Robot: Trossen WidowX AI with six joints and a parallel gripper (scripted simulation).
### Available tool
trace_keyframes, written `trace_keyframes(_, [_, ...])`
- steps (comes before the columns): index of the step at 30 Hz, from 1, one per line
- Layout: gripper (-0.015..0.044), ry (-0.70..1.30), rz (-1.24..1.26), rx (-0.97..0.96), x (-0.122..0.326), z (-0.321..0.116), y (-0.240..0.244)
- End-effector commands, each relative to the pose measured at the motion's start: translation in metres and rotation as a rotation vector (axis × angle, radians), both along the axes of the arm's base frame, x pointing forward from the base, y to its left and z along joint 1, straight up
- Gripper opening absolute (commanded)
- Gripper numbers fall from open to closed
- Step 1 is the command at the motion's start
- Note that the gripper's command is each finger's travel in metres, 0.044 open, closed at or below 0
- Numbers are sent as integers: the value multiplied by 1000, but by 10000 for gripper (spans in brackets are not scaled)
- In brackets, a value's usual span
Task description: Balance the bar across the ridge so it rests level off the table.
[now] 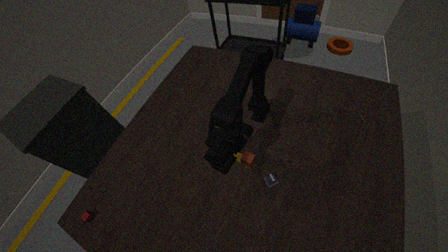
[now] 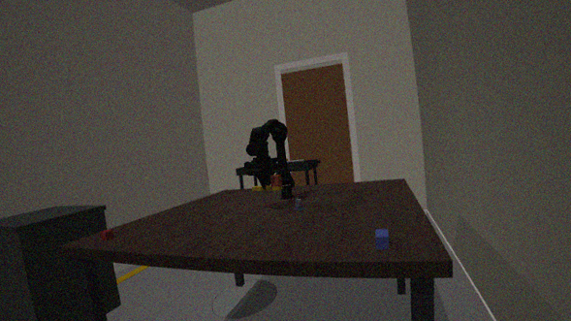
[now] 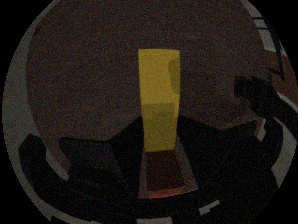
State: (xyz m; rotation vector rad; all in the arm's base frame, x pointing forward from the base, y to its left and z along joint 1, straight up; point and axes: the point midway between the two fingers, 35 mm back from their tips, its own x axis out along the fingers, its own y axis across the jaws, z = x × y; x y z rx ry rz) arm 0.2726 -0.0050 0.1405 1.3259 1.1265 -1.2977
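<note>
In the top view, the gripper (image 1: 235, 157) (image 2: 265, 185) (image 3: 158, 119) is closed on the yellow bar (image 1: 238, 157) (image 2: 258, 189) (image 3: 159, 80), mostly hidden under the black arm (image 1: 239, 85) (image 2: 277, 132). An orange block (image 1: 248, 157) (image 2: 276, 180) (image 3: 166, 192) sits at one end of the bar. Near that end, but apart from it, a small grey piece with a pale raised strip (the ridge, by the look of it) (image 1: 271, 180) (image 2: 298, 204) stands on the dark brown table (image 1: 323, 197) (image 2: 259, 241) (image 3: 80, 65). A red cube (image 1: 86, 216) (image 2: 106, 234) lies near a corner, well apart from the arm

From the exterior, the bar and its block hang in the grip above the table top, looking roughly level, to the left of the ridge in this view. A blue block (image 2: 381, 239) stands near the closest corner

In the wrist view, the bar runs lengthwise between the two dark fingers, which close in on its sides. The block end is nearest the camera, its face in deep shadow with a brighter orange edge. The room is dim, so the exact finger contact is hard to make out
</note>
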Motion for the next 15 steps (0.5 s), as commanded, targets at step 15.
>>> trace_keyframes(15, [0, -8, 529, -9, 13, 4, 65])
